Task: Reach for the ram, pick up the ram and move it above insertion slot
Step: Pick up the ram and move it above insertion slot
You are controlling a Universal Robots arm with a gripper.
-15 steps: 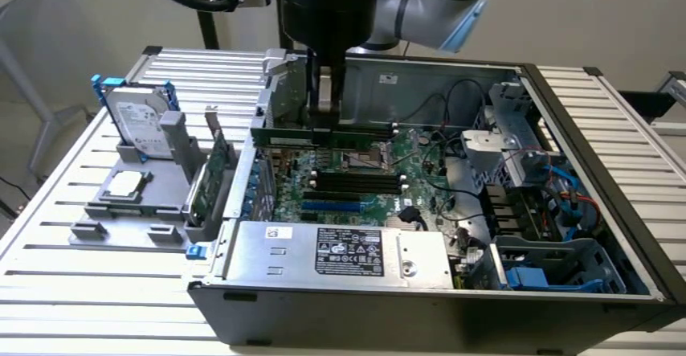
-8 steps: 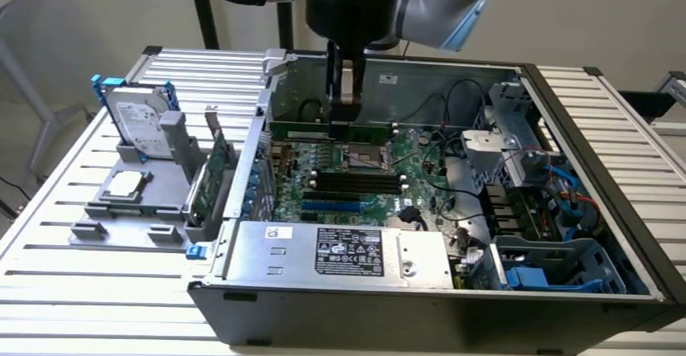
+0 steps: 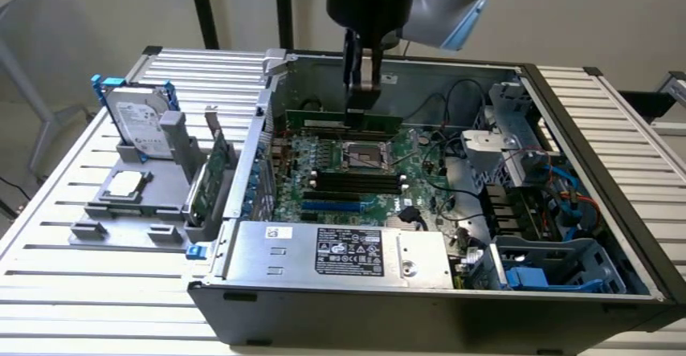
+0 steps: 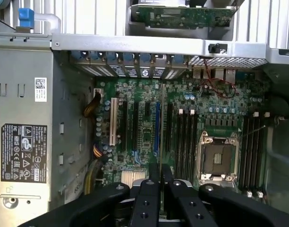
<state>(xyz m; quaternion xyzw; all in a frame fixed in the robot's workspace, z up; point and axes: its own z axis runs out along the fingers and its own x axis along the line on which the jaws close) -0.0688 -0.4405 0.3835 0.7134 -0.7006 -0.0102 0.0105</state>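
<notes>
My gripper [image 3: 361,107] hangs over the open computer case, shut on the ram [image 3: 316,120]. The ram is a long thin green stick, held level by its top edge above the far end of the motherboard [image 3: 321,199]. Black memory slots [image 3: 354,181] lie on the board nearer the camera, past the processor socket [image 3: 362,153]. In the wrist view the black fingers [image 4: 151,189] sit close together, and the stick between them is mostly hidden. That view also has the memory slots [image 4: 186,142] beside the socket [image 4: 216,158].
A silver hard drive [image 3: 140,119] and a green expansion card [image 3: 218,167] stand in a grey holder at the exterior view's left, outside the case. The power supply [image 3: 343,251], loose cables [image 3: 455,203] and a drive cage [image 3: 547,268] crowd the case.
</notes>
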